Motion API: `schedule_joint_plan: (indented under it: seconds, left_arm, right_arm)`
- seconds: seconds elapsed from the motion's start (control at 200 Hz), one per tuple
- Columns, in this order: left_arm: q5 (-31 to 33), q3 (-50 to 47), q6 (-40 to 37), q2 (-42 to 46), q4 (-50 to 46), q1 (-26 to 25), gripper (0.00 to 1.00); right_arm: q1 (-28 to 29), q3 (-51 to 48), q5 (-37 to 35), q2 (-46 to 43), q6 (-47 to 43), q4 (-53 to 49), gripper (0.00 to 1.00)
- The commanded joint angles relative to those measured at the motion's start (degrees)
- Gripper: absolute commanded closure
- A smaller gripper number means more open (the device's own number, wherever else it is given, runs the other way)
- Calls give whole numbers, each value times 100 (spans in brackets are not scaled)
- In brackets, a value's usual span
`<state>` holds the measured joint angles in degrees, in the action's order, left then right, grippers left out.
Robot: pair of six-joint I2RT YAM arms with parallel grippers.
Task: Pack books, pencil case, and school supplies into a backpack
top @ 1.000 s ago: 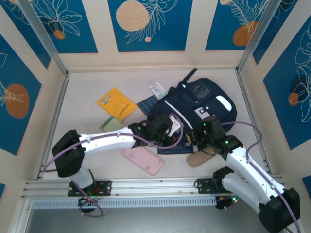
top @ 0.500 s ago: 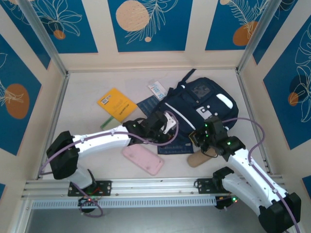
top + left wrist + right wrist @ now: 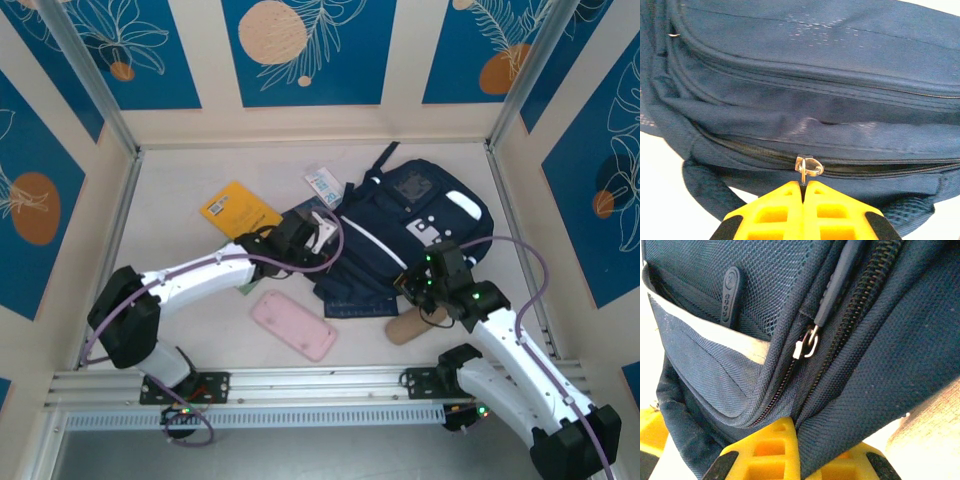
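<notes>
The dark navy backpack (image 3: 410, 225) lies at the centre right of the table. My left gripper (image 3: 318, 226) is at its left edge, shut on a small metal zipper pull (image 3: 809, 166); the yellow fingertips (image 3: 790, 197) meet just under it. My right gripper (image 3: 413, 285) is at the backpack's near edge, shut on a fold of its fabric (image 3: 840, 425) beside another zipper slider (image 3: 810, 345). A yellow-orange book (image 3: 238, 213) lies to the left. A dark navy book (image 3: 298, 212) shows by the left gripper. A pink pencil case (image 3: 293, 326) lies in front. A pale blue-white packet (image 3: 323, 182) lies behind.
A tan oval object (image 3: 410, 326) lies by the right arm near the front rail (image 3: 300, 382). A pale green packet (image 3: 246, 286) peeks out under the left arm. Walls close the table on three sides. Bare table shows at the far left (image 3: 170, 200).
My left gripper has moved back and to the left along the backpack's edge, keeping hold of the zipper pull. The right gripper has kept its grip and barely shifted.
</notes>
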<state>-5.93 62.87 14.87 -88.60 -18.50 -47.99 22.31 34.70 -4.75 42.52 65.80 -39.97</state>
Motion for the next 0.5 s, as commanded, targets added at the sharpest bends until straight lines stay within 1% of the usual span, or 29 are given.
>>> schedule_joint_plan:
  seconds: [0.0,0.135,0.265,0.355,0.425,0.495]
  left_arm:
    - [98,142,-27,-122,66,239,100]
    - [129,212,11,-276,187,368,100]
    - [-234,148,45,-226,308,367,100]
    - [-452,0,108,-112,373,312,100]
    - [-470,-98,112,-2,378,210,100]
    - [-457,-174,169,91,384,79,100]
  right_arm:
    - [-13,280,8,-114,-694,-213,100]
    - [-55,342,10,-114,-986,-388,100]
    - [-162,524,-52,-47,-1346,-529,100]
    - [-364,774,-34,157,-1736,-561,100]
    - [-562,982,-20,398,-1973,-583,100]
    - [-812,1112,225,614,-2185,-420,100]
